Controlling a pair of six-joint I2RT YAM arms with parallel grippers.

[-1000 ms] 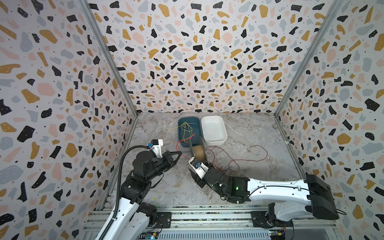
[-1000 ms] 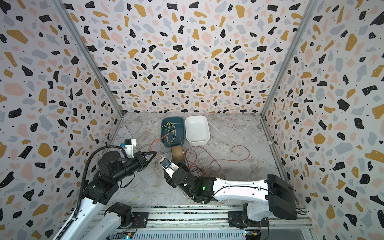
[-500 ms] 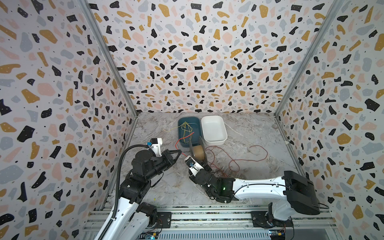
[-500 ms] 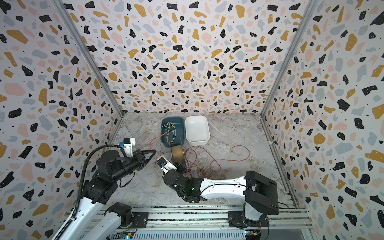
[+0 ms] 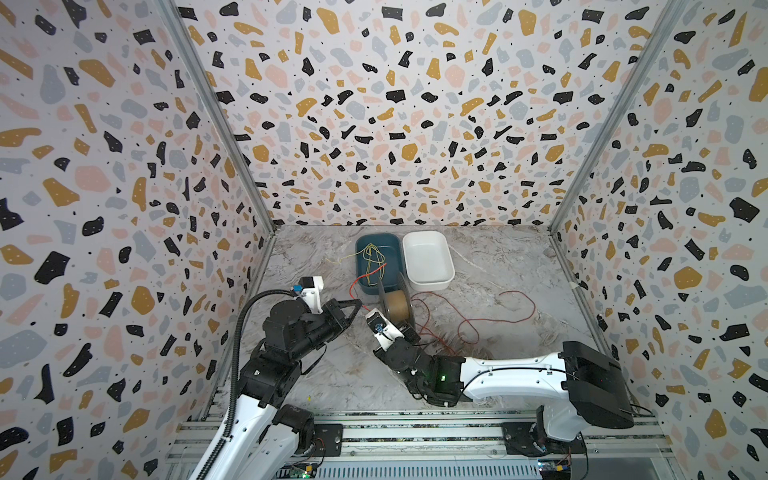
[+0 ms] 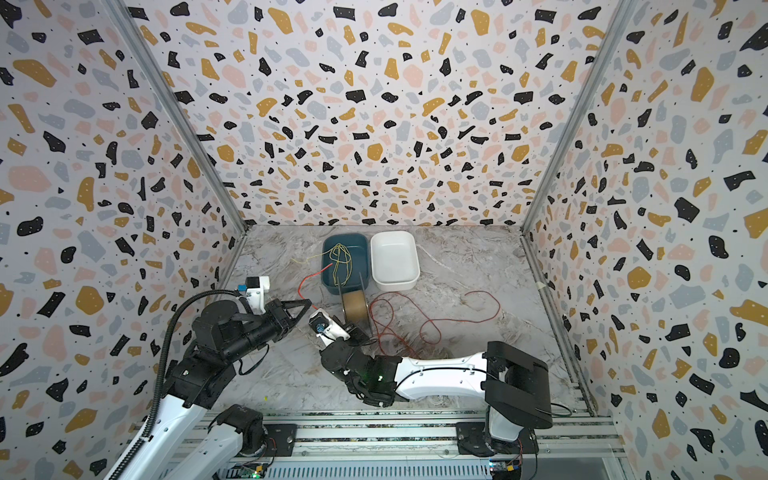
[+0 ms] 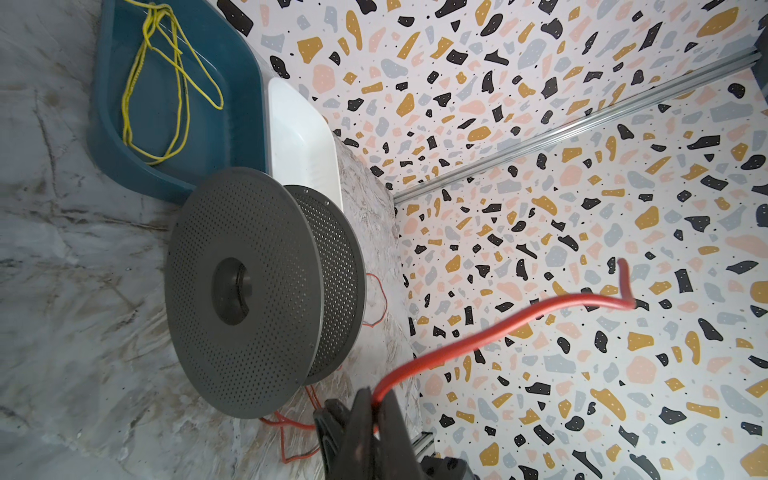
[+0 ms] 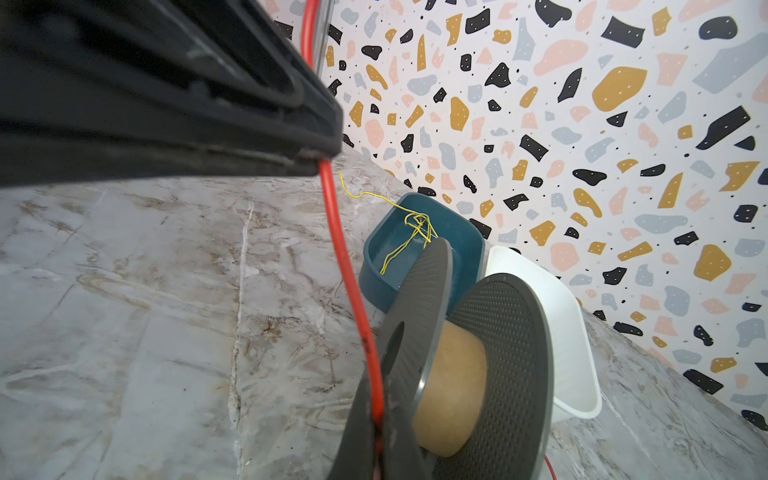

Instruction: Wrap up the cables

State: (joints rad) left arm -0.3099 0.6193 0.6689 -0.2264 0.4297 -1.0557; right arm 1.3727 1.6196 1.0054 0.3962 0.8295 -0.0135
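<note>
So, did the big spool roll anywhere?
No. The spool still stands upright right in front of the blue tray, same as before.

— What sort of place am I driving in?
— A robot test cell, from my seat: terrazzo-print panels (image 5: 415, 104) on three sides, a marble-look tabletop (image 5: 498, 266), and an aluminium rail (image 5: 415, 434) carrying the left arm (image 5: 249, 419) and right arm (image 5: 511, 370).
</note>
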